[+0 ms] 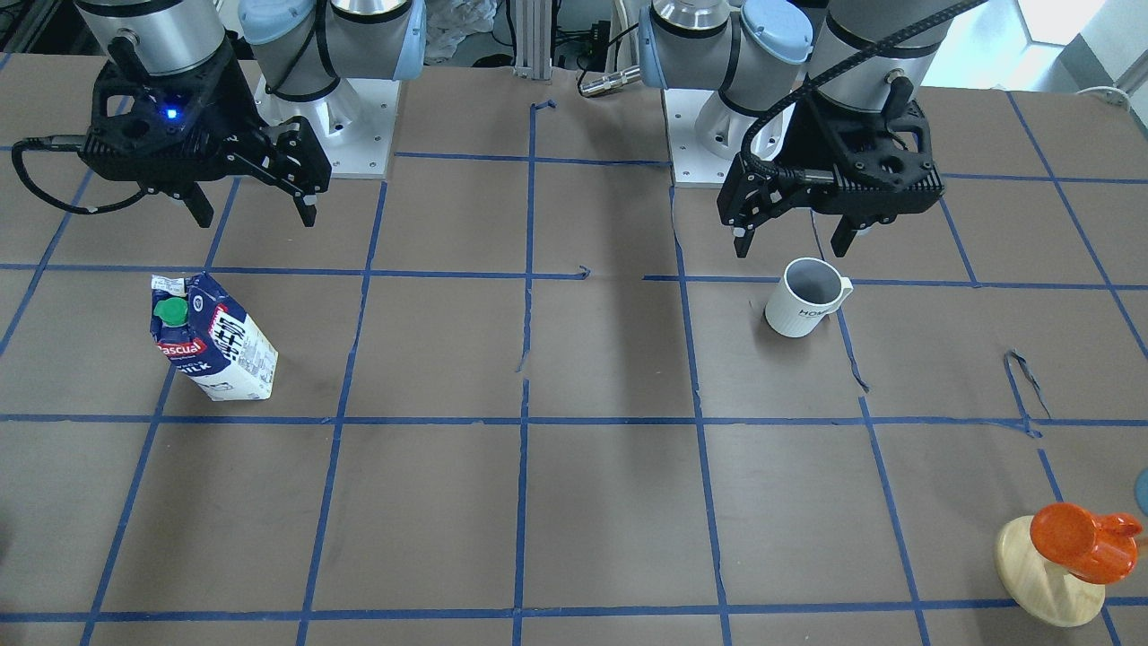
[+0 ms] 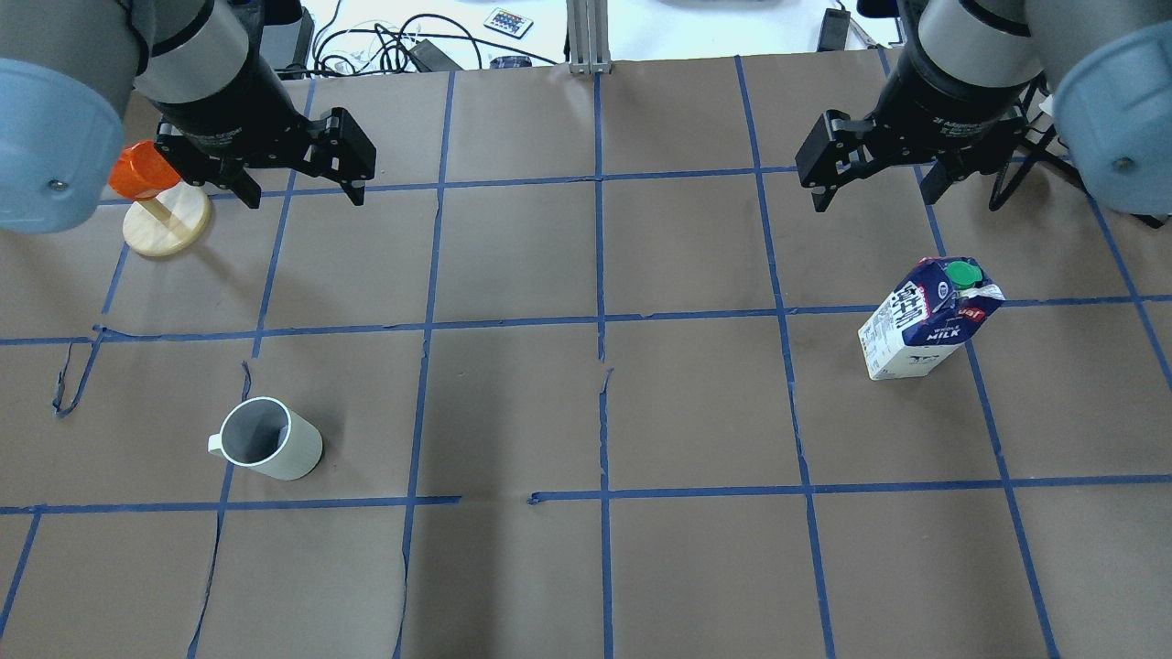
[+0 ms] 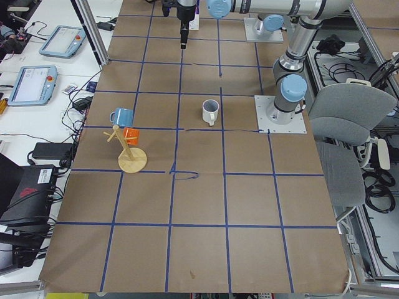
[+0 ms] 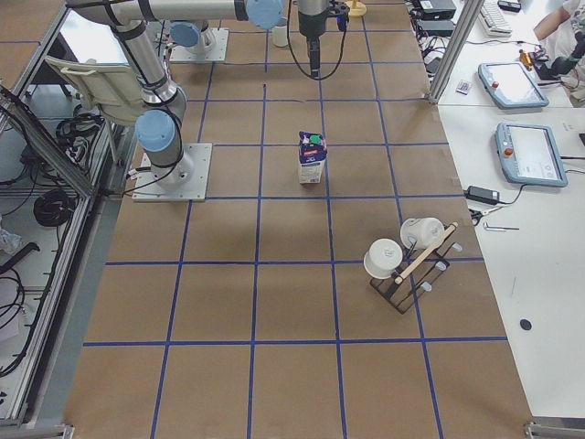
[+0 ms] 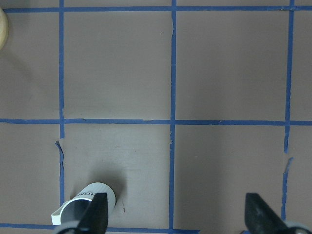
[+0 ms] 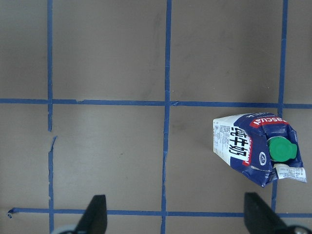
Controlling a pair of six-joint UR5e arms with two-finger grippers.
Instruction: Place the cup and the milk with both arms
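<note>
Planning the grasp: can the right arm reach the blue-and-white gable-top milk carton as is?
Probably yes. The right pincer hangs open above the table, apart from the upright blue-and-white gable-top milk carton, and nothing stands between them.

Count, all views. Robot arms: 2, left arm [image 2: 206, 55] and right arm [image 2: 975, 41]. Two-finger grippers: 2, left gripper [image 2: 304, 194] and right gripper [image 2: 874, 201]. Milk carton [image 2: 920, 320]: 1. White mug [image 2: 275, 444] standing free: 1. Round wooden stand [image 1: 1040, 574]: 1, carrying 2 cups, one orange cup [image 1: 1076, 538] and one blue cup [image 3: 121, 116]. Second rack [image 4: 411, 274]: 1, carrying 2 white cups [image 4: 382, 258]. Cups in total: 5.
</note>
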